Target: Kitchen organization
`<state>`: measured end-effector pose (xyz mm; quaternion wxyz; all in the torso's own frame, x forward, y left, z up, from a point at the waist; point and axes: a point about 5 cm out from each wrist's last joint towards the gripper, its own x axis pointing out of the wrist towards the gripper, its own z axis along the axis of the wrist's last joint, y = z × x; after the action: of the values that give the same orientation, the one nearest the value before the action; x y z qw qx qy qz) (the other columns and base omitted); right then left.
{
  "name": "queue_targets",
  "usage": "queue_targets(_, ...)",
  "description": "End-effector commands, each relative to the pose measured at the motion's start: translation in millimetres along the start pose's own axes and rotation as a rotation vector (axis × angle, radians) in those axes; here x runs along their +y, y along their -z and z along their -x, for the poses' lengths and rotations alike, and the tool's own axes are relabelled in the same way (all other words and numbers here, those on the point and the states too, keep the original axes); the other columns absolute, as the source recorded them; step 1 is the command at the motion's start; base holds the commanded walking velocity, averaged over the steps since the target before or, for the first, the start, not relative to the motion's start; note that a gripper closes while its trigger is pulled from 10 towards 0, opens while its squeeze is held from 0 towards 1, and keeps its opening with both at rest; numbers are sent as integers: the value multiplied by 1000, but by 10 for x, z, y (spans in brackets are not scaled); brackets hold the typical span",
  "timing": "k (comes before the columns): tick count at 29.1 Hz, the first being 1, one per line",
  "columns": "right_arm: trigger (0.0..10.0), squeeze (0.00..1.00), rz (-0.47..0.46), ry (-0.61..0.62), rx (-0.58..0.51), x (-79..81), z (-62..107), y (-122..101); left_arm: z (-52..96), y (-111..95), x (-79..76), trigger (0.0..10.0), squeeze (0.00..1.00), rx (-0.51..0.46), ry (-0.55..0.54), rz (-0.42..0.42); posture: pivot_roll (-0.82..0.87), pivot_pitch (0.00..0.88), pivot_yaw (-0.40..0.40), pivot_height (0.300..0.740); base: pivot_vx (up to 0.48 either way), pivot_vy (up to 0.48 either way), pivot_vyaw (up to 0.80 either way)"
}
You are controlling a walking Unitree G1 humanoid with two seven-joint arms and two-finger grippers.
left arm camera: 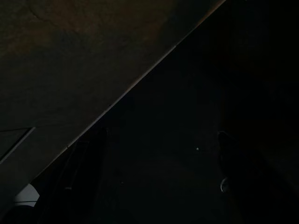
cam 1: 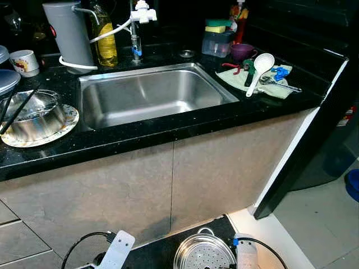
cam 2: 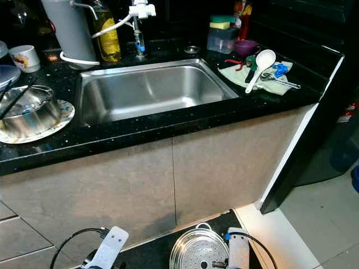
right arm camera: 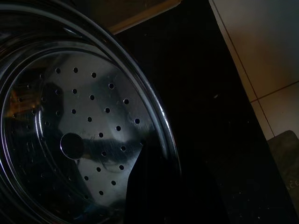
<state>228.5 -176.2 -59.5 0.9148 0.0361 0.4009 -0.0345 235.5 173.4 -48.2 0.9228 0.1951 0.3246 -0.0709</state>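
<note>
Steel steamer tray (cam 1: 203, 253) gripped by right claw (right arm camera: 154, 186), not yet placed; left claw's state: cannot tell; desk (cam 1: 140, 131) cluttered.

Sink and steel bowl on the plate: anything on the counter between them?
No. In the left eye view, only bare black countertop separates the sink from the plate under the steel bowl.
</note>
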Motion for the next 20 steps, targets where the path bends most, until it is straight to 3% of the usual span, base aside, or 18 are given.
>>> queue_targets(1,10000,0,7,-6,33,11,16,107,25,89,-24,10000,0,33,2,12,-66,129,0,740,0,0,0)
queue_targets(20,10000,0,18,-18,24,23,15,94,20,80,-18,10000,0,32,1,10,-67,127,1,740,0,0,0)
